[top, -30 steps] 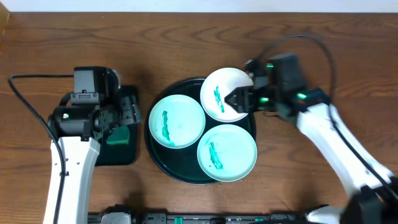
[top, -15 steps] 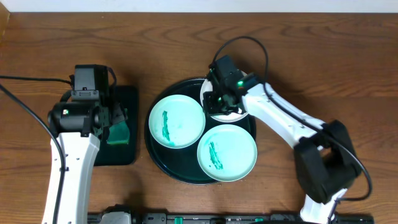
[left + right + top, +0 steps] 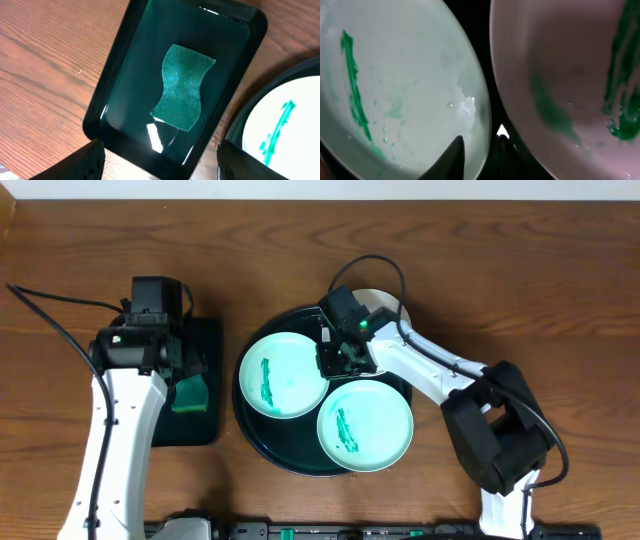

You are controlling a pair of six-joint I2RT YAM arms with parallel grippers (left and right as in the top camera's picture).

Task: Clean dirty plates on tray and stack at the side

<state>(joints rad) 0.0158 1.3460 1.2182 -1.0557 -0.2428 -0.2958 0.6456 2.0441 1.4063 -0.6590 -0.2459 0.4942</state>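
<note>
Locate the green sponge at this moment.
Overhead, the green sponge lies in the small rectangular tray on the left side of the table, just left of the large round tray, partly under the left arm.

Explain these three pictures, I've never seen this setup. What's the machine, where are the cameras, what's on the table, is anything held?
Two robot arms stand at a wooden table, each ending in a two-finger gripper. The wide picture looks down from above; the other two come from cameras on the wrists. A round dark tray carries three green-smeared plates: the left mint plate, the front mint plate and the white plate, mostly hidden under the right arm. The left gripper hangs open and empty above a small rectangular tray holding a green sponge. The right gripper is low between the left mint plate and the white plate; I cannot tell whether it grips anything.
</note>
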